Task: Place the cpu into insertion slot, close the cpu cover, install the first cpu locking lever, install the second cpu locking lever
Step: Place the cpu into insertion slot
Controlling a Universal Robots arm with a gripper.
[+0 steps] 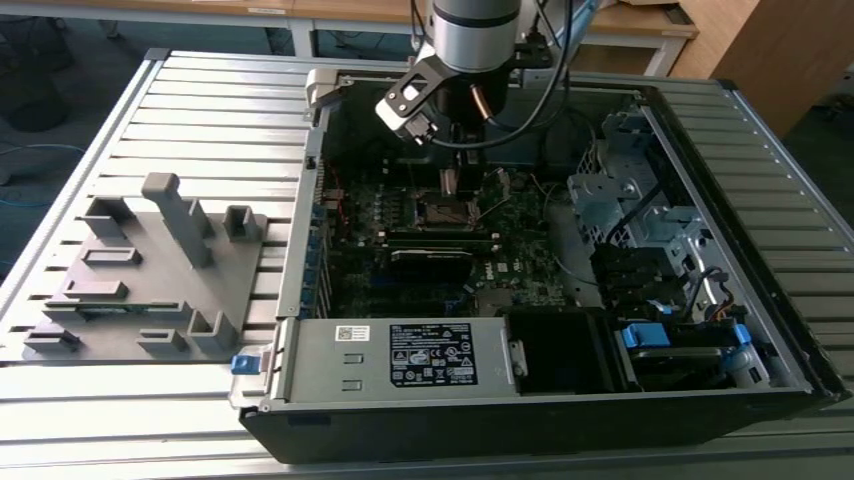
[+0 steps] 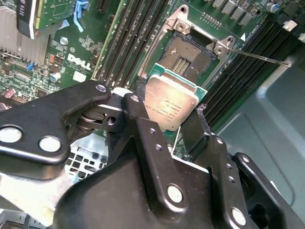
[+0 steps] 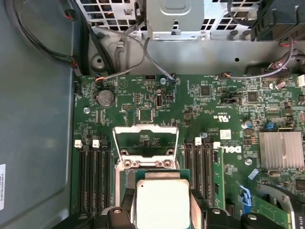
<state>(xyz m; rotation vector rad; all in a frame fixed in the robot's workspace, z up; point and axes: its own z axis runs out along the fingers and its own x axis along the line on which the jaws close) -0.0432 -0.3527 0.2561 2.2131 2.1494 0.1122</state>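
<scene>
My gripper (image 2: 169, 114) is shut on the cpu (image 2: 171, 100), a flat square chip with a dull silver face on a green edge, one black finger on each side. I hold it just above the insertion slot (image 2: 189, 53), a dark square socket edged in silver on the green motherboard. In the first wrist view the cpu (image 3: 162, 200) covers most of the slot (image 3: 126, 179). Behind it the cpu cover (image 3: 143, 127) stands swung open, the board showing through its open middle. A thin metal locking lever (image 2: 257, 56) sticks out beside the socket. In the exterior view the gripper (image 1: 450, 165) hangs over the slot (image 1: 447, 210).
The open computer case (image 1: 747, 130) lies on a slatted metal table (image 1: 200, 110). Black memory slots (image 3: 95, 171) flank the socket on both sides. A finned heatsink (image 3: 281, 150), loose cables (image 3: 119, 52) and a drive cage (image 1: 627, 190) lie nearby. A grey fixture block (image 1: 147, 270) sits at the exterior view's left.
</scene>
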